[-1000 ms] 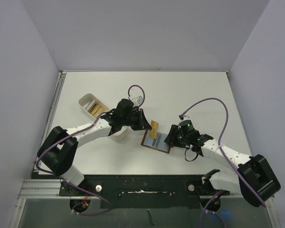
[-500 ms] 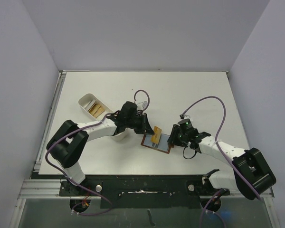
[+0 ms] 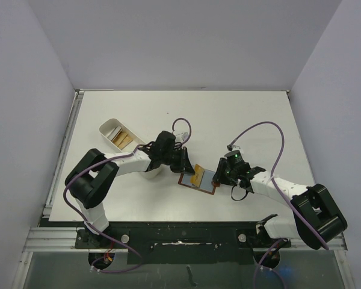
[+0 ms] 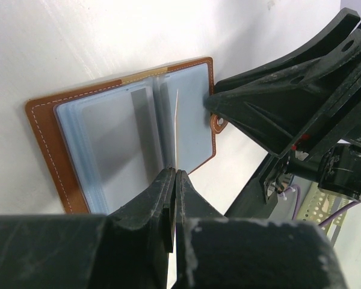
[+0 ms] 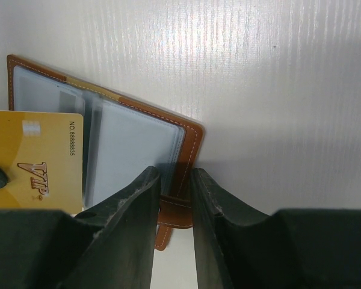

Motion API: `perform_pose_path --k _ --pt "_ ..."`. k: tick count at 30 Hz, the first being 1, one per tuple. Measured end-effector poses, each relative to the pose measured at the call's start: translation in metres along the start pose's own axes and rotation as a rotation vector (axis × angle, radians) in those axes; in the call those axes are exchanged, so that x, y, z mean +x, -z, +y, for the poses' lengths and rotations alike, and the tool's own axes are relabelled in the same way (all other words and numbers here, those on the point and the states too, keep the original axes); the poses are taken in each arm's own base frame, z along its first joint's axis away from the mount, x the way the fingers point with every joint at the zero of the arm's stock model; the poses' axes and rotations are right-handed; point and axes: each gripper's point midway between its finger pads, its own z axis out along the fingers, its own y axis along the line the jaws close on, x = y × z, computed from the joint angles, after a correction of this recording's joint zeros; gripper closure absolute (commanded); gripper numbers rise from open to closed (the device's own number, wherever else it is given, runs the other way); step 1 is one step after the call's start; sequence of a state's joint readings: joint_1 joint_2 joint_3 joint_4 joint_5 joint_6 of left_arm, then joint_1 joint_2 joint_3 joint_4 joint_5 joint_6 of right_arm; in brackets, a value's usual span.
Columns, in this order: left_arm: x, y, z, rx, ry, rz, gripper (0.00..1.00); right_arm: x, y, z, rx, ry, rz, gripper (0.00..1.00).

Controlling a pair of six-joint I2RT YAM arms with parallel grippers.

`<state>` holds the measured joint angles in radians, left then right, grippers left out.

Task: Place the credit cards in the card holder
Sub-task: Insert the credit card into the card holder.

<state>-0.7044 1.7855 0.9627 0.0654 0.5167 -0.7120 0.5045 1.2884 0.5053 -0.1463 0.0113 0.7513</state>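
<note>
I see brown leather card holder [image 5: 138,144] open flat, clear sleeves up; yellow VIP card [image 5: 36,159] upright, lower edge nr ctr fold.

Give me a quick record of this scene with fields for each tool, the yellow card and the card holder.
card holder: open on the table, clear pockets up
yellow card: over the pockets; whether inserted, unclear
left tool: shut on the yellow card
right tool: jaws either side of the holder's tab; grip unclear
white tray: on the table's left side
</note>
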Motion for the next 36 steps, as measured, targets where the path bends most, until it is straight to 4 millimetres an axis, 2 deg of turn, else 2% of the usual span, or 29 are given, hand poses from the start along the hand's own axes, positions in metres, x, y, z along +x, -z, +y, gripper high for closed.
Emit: perform_pose_path --k 12,36 --pt "0.005 -0.010 0.014 -0.033 0.015 0.026 1.00 0.000 0.000 0.000 0.000 0.006 0.000 0.72" --pt "0.005 -0.025 0.012 -0.059 0.021 0.028 1.00 -0.002 -0.001 0.002 -0.009 0.001 -0.007 0.72"
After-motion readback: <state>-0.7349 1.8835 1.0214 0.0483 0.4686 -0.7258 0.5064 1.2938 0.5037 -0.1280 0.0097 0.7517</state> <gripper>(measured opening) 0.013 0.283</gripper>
